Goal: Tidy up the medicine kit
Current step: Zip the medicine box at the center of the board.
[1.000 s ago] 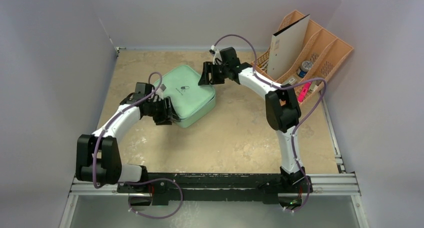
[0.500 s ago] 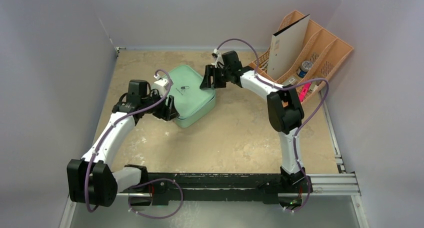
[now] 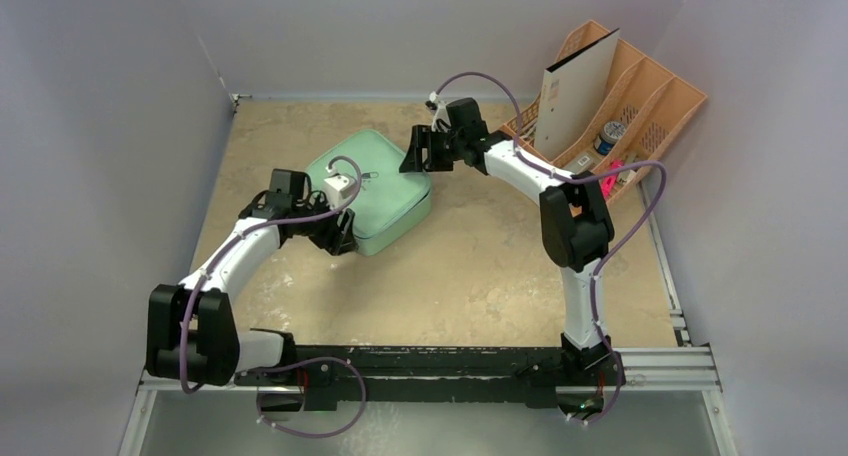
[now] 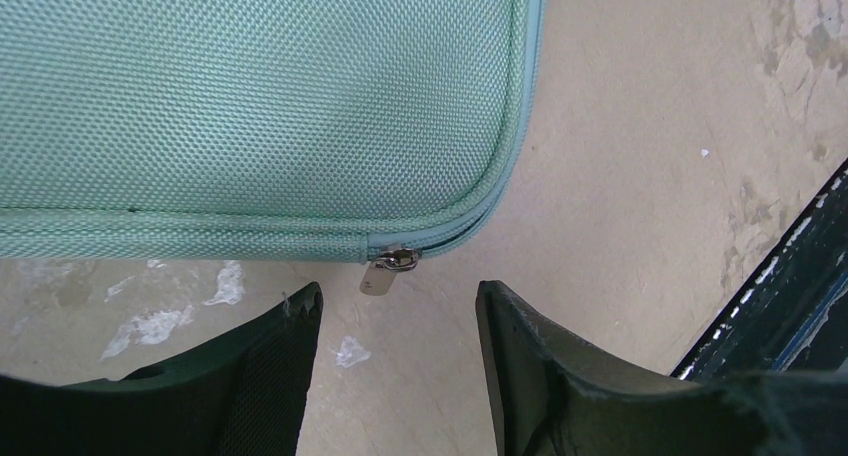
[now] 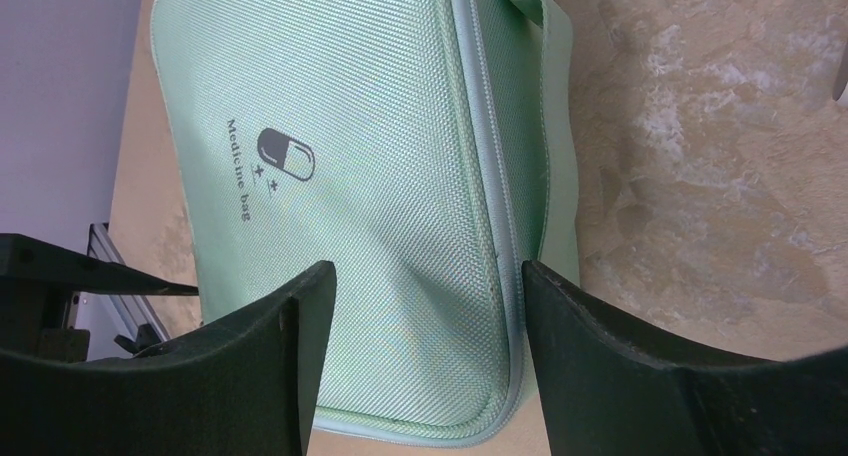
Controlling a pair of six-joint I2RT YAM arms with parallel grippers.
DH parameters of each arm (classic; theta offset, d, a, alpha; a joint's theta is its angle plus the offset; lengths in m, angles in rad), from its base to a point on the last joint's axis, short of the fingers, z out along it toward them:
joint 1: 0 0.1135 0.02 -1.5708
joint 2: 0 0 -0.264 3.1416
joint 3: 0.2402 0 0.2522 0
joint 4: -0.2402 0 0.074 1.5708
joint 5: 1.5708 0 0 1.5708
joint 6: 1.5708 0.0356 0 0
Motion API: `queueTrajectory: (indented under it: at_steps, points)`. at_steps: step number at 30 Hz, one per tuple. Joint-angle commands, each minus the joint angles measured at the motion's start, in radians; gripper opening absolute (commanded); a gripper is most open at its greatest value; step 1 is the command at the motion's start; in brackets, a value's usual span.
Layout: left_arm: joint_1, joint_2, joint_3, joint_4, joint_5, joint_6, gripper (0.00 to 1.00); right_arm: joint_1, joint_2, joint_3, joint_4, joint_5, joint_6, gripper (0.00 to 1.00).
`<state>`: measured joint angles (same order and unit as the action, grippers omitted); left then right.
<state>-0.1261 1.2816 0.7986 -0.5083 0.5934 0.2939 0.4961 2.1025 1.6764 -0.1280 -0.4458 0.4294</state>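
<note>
Left end effector [image 4: 397, 306] and right end effector [image 5: 427, 276] gape empty by the medicine kit [image 3: 392, 202]; mottled beige tabletop [image 3: 480, 266] (lilac walls [image 3: 400, 26]).

You'll find the medicine kit [image 3: 390, 191] lying flat on the table [image 3: 480, 276], left of centre and toward the back, turned at a slant to the table's edges. It's a mint-green woven-fabric case with rounded corners, its lid down. On top sits a dark pill logo [image 5: 285, 156] reading "Medicine bag". A small metal zipper pull [image 4: 385, 273] hangs from the side seam near one corner.
</note>
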Motion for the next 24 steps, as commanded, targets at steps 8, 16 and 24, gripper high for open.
queueTrajectory:
  at_steps: [8, 16, 24]
  points:
    - [-0.004, 0.058, -0.01, 0.078, 0.075, 0.025, 0.55, -0.008, -0.048, -0.022, 0.029, -0.013, 0.007, 0.73]
    - [-0.015, 0.093, 0.01, 0.067, 0.098, 0.039, 0.35, -0.011, -0.06, -0.095, 0.066, -0.012, 0.032, 0.72]
    - [-0.027, -0.023, -0.027, 0.105, 0.118, -0.047, 0.0, -0.011, -0.105, -0.228, 0.162, -0.017, 0.089, 0.68]
